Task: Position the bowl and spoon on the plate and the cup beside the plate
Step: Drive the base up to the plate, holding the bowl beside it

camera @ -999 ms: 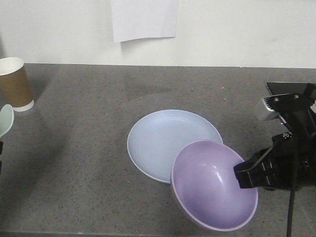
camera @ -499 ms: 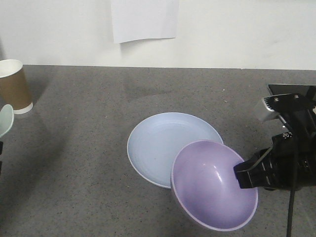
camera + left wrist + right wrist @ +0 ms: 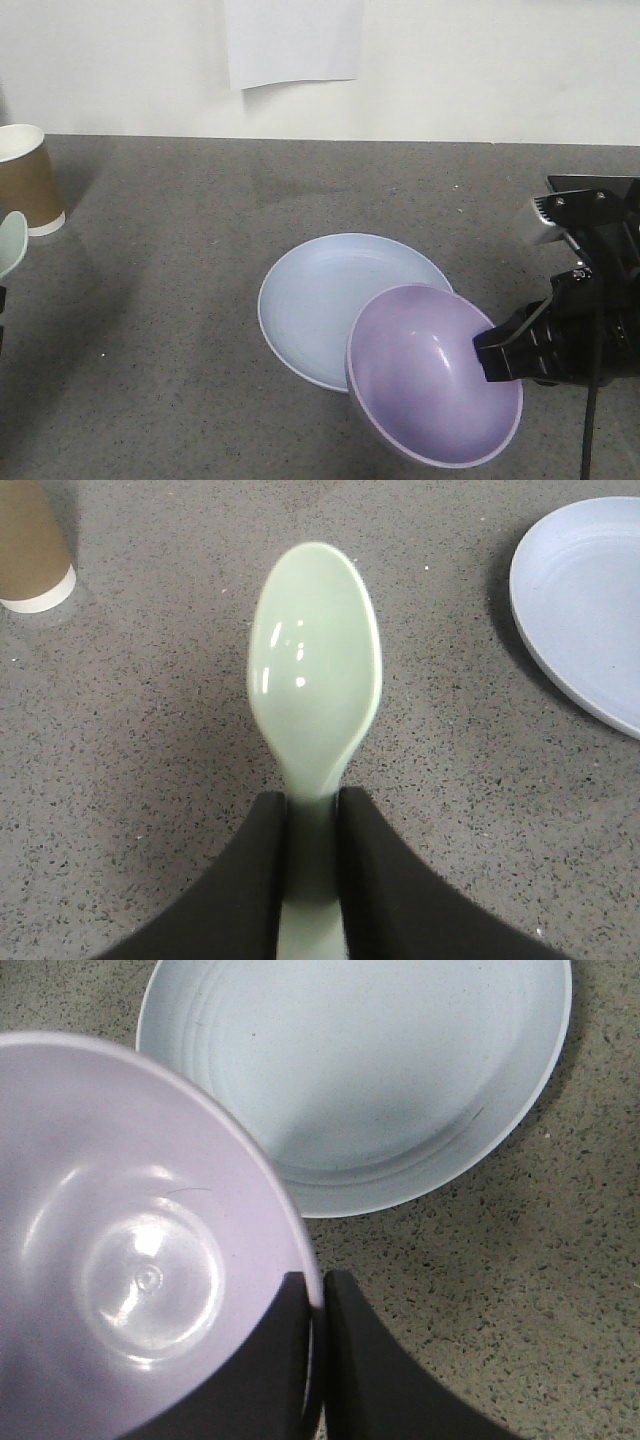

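Observation:
My right gripper [image 3: 488, 358] is shut on the rim of the lavender bowl [image 3: 430, 375], holding it tilted above the near right edge of the pale blue plate [image 3: 335, 290]. The right wrist view shows one finger inside the bowl [image 3: 130, 1260] and one outside, gripper [image 3: 320, 1295], with the plate [image 3: 370, 1070] beyond. My left gripper [image 3: 312, 815] is shut on the handle of the mint-green spoon [image 3: 315, 680], held above the counter at the far left, spoon [image 3: 8, 243]. The brown paper cup [image 3: 28, 180] stands upright at the back left, cup [image 3: 30, 550].
A white sheet of paper [image 3: 292, 40] hangs on the wall behind the grey speckled counter [image 3: 180, 330]. The right arm's black body [image 3: 590, 300] fills the right edge.
The plate, cup and counter sit slightly lower in the front view, so the camera has shifted a little. Both grippers keep their hold and place in the frame.

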{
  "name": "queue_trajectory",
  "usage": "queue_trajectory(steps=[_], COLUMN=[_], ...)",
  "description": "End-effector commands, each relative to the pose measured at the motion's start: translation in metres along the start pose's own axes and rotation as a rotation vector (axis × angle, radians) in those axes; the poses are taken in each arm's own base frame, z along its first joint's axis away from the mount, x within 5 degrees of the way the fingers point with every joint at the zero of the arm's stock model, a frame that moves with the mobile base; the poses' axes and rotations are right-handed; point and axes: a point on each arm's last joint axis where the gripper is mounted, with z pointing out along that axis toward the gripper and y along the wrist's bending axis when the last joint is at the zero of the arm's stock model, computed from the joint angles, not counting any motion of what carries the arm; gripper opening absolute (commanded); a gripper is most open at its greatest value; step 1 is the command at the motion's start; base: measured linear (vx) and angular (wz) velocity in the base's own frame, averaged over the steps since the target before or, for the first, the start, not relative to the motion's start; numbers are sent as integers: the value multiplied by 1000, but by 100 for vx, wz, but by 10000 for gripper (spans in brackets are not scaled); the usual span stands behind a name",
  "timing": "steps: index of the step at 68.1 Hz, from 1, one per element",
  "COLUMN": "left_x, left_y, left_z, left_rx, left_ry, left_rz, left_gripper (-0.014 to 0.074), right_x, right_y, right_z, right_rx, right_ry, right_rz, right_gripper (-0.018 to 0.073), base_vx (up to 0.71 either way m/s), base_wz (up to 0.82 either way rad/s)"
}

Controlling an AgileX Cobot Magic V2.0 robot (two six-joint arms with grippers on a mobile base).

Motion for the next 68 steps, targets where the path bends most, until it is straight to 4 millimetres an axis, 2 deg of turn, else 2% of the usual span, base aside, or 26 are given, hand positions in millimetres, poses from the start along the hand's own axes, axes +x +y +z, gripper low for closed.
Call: queue_trajectory(steps=[1,68], left_x=[-11,-11], left_y=[-2,-2], left_z=[-7,-7], left_rx=[4,4], left_ry=[-88,-88], left_rz=[-5,-5], left_gripper=[66,66], right_x=[-9,-9], right_y=[4,4], right_z=[-8,-8], right_rx=[-10,-10], right_ry=[-73,-73], right_rz=[4,4], right_gripper=[-1,-1], base_vx=[2,1], base_wz=[1,0])
